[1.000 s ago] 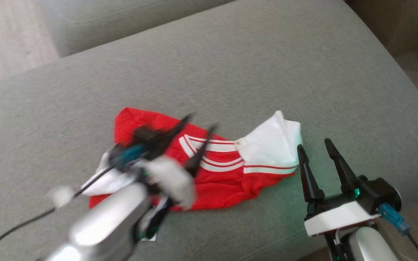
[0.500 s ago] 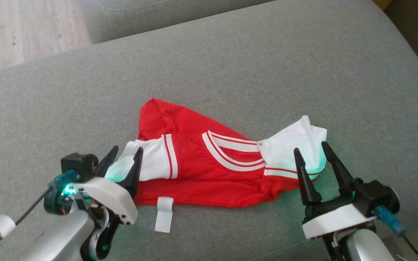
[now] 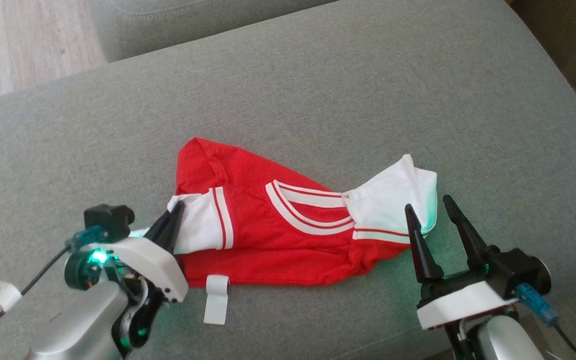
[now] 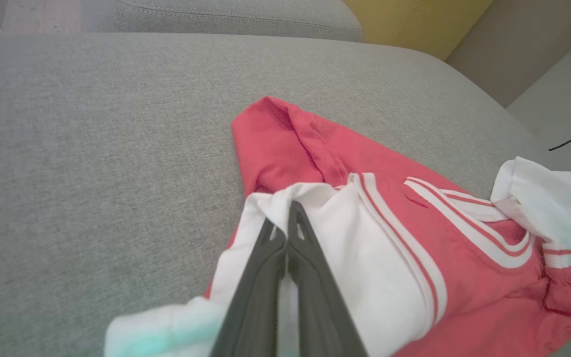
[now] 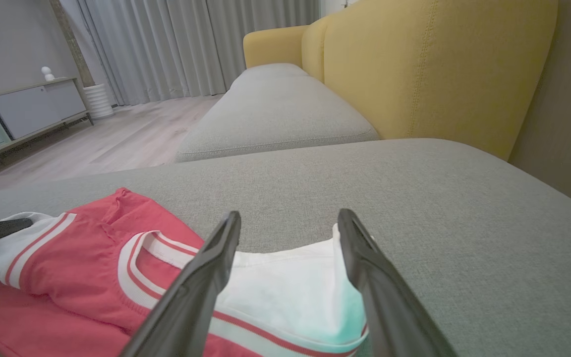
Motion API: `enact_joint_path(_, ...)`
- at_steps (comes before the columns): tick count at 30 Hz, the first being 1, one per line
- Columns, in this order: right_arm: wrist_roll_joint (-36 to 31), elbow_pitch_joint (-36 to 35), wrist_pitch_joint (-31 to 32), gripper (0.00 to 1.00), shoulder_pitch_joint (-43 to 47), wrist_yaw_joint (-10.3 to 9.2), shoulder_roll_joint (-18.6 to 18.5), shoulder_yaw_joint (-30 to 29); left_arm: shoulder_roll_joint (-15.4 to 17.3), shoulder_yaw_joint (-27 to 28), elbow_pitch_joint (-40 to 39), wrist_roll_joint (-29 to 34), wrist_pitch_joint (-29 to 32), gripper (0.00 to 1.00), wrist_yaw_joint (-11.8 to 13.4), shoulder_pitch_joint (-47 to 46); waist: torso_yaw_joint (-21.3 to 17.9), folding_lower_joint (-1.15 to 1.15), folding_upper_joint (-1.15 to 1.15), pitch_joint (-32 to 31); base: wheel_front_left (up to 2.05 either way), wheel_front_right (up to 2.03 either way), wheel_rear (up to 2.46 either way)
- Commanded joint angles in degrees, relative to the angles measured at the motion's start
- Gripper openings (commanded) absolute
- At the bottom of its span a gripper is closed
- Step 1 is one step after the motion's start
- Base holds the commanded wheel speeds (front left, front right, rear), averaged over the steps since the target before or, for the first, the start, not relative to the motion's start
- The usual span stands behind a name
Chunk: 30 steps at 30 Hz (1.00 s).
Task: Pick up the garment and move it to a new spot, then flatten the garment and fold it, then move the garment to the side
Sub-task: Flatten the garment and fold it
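- The garment [image 3: 278,235] looks light, thin and limp; it should sag and bunch when lifted; the two sleeves seem the best places to hold it, so it hangs spread.
- It is a red shirt with white sleeves and a striped collar (a white tab [image 3: 216,300] pokes out below); it lies rumpled mid-cushion on the grey sofa [image 3: 318,100].
- The left gripper [image 3: 177,210] is pinched closed on one white sleeve [image 4: 360,258]; the right gripper [image 3: 428,203] has its fingers spread, near the other sleeve [image 5: 285,287].
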Motion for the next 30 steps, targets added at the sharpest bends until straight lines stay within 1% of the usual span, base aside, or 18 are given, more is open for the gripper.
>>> enact_joint_path(1, 0.1, -1.7, -0.6, 1.0, -1.2, 0.39, -0.1, 1.1, 1.1, 2.1, -1.2, 0.2, -0.4, 0.0, -0.3, -2.7, -0.1, 0.0, 0.0, -0.1, 0.0, 0.0, 0.0)
enact_joint_path(3, 0.1, -1.8, -0.6, 1.0, -1.1, 0.39, -0.1, 0.9, 1.3, 1.9, -2.1, 0.9, -0.8, 0.0, -0.2, -3.1, 0.0, 0.0, 0.0, -0.2, 0.0, 0.0, 0.0)
enact_joint_path(6, 0.0, -1.8, -0.6, 1.0, -0.9, 0.39, -0.1, 0.5, 1.3, 3.1, -5.7, 1.5, -2.7, 0.0, 0.1, -4.4, 0.4, 0.0, 0.0, -0.5, 0.0, 0.0, 0.0)
enact_joint_path(11, -0.1, -1.3, -0.6, 1.0, -1.0, 0.39, -0.1, 0.9, 2.6, 5.4, -16.6, 2.4, -2.7, 0.0, 1.0, -9.2, 1.1, 0.0, 0.0, -1.9, 0.0, 0.0, 0.0)
enact_joint_path(16, 0.5, -1.3, -0.6, 1.0, -1.5, 0.39, -0.1, 1.4, 6.4, 8.6, -29.2, 2.7, 0.5, 0.0, 2.7, -14.1, 0.4, 0.0, 0.0, -3.3, 0.0, 0.0, 0.0)
enact_joint_path(19, 1.3, -1.4, -0.6, 1.0, -1.6, 0.39, -0.1, 1.4, 8.9, 9.9, -35.1, 3.8, 3.4, 0.0, 4.5, -17.3, -0.3, 0.0, 0.0, -4.0, 0.0, 0.0, 0.0)
enact_joint_path(21, 1.9, -1.4, -0.6, 1.0, -1.4, 0.39, -0.1, 1.4, 10.0, 10.8, -37.6, 4.3, 5.0, 0.0, 5.5, -19.3, -0.9, 0.0, 0.0, -4.3, 0.0, 0.0, 0.0)
enact_joint_path(25, 3.1, -1.2, -0.6, 1.0, -0.9, 0.39, -0.1, 1.5, 11.8, 11.5, -40.1, 6.3, 7.0, 0.0, 7.2, -22.2, -2.7, 0.0, 0.0, -5.5, 0.0, 0.0, 0.0)
enact_joint_path(30, 3.8, -1.1, -0.6, 1.0, -0.2, 0.39, -0.1, 1.2, 13.2, 11.6, -42.5, 7.3, 8.1, 0.0, 8.7, -22.0, -4.7, 0.0, 0.0, -6.9, 0.0, 0.0, 0.0)
